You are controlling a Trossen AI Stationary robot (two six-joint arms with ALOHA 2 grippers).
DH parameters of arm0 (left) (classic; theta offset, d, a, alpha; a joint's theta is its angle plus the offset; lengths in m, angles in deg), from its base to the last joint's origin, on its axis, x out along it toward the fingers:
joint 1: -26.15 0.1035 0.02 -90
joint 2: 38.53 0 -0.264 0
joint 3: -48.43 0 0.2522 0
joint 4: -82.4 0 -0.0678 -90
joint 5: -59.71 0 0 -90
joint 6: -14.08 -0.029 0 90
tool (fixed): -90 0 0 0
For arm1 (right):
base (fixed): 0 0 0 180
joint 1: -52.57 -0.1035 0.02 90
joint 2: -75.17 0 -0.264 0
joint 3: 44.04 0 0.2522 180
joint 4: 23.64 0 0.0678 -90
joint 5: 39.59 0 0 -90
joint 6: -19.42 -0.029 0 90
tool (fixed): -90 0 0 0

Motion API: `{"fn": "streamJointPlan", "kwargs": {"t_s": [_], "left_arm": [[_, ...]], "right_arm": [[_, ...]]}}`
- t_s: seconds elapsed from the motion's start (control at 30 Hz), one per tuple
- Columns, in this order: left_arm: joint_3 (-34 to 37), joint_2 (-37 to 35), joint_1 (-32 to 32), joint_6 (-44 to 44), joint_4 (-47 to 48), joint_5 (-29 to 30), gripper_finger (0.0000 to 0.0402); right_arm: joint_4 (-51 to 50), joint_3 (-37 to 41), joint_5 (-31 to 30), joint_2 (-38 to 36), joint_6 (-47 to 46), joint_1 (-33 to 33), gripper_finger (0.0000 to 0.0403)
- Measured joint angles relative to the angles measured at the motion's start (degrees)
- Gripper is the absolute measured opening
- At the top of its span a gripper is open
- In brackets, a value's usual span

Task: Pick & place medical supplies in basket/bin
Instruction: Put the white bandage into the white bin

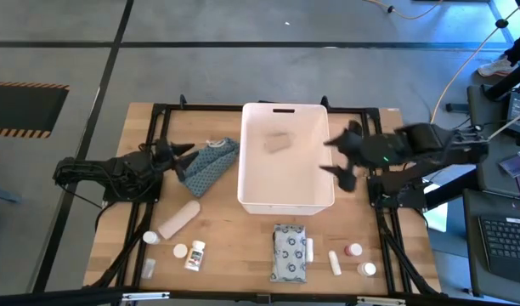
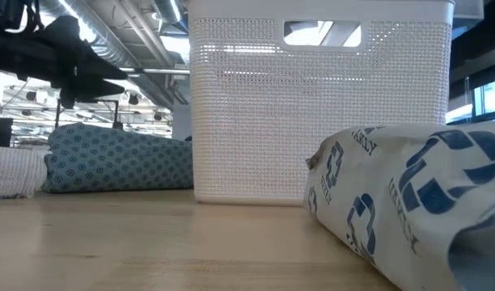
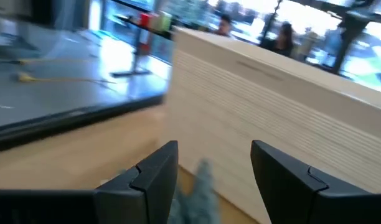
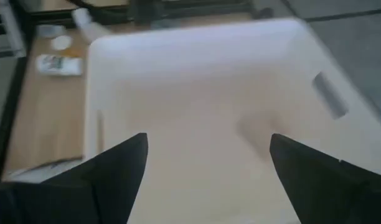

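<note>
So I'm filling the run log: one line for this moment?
left pincer: open, by blue pack | right pincer: open over tub | beige item inside

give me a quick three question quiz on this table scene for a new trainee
1. True or false: the right gripper hangs with open jaws over the large white rectangular plastic tub.
2. What lies between the left gripper and the tub? A) a red-capped bottle B) a blue patterned soft cloth bundle C) a beige roll
3. Fill in: the flat grey-white patterned soft pack lies on the wooden table ____ the tub.

Key: 1 true. 2 B. 3 outside; it sits by the tub's short wall opposite the slot handle.
</note>
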Motion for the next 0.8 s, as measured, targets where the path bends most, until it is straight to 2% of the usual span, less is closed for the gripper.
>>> {"fn": "streamJointPlan", "kwargs": {"t_s": [0.2,0.4,0.6,0.8], "left_arm": [[-0.3,0.0,0.0,-2.8,-3.0,-8.8,0.0196],[-5.2,3.4,0.0,-9.3,-6.8,-13.5,0.0196],[-11.2,14.9,-0.1,-15.8,-13.7,-19.9,0.0196],[-20.4,32.9,-3.9,-25.6,-12.1,-21.3,0.0196]], "right_arm": [[9.6,17.9,-0.1,-15.4,-4.1,-6.7,0.0339],[13.0,24.2,-0.2,-26.2,-5.1,-8.2,0.0339],[12.8,27.1,-4.8,-32.9,-5.0,-8.1,0.0339],[13.1,29.3,-5.3,-35.5,-6.0,-8.2,0.0339]]}}
